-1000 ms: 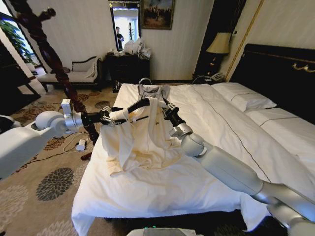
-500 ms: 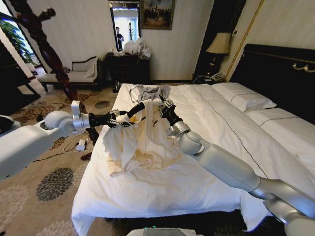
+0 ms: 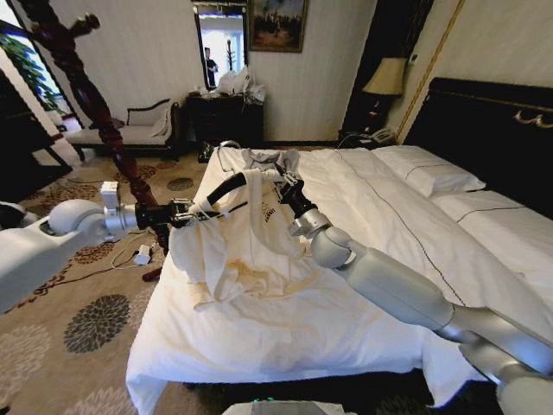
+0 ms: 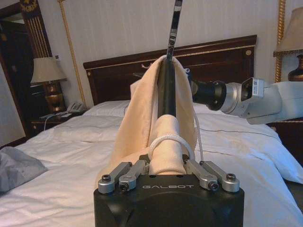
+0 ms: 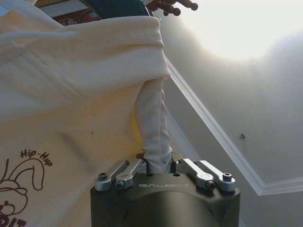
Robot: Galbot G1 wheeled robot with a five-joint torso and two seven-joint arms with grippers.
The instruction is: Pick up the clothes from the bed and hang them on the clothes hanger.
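- Both grippers are clamped on cloth: the left gripper (image 3: pixel 192 210) reaches in from the bed's left side, and in its wrist view (image 4: pixel 166 163) its jaws pinch a fold of the clothes (image 3: pixel 242 238), with a white drawstring looped over that fold.
- Right gripper (image 3: pixel 281 184), stretched forward over the mattress, has its jaws closed on a narrow bunch of the same garment, as seen in the right wrist view (image 5: pixel 157 158).
- Between the two grippers the cream clothes are lifted off the duvet and draped over the clothes hanger (image 3: pixel 223 185), whose dark arm shows at the upper left edge of the fabric; its silver hook (image 3: pixel 226 147) sticks out toward the far end of the bed.
- Seen from the left wrist, the hanger (image 4: pixel 168 90) runs upright inside the cloth, its metal hook emerging at the top.
- Lower parts of the garment, including a sleeve, trail onto the bed (image 3: pixel 371 259), which has a white duvet, white pillows (image 3: pixel 428 171) and a black headboard (image 3: pixel 492 130) with gold trim.
- A small grey garment (image 3: pixel 263 158) lies on the bed beyond the grippers.
- Around the bed are floral carpet (image 3: pixel 86 328), a dark wooden post (image 3: pixel 91 95) on the left, a chaise (image 3: pixel 130 125) by the far wall and a bedside lamp (image 3: pixel 384 78).
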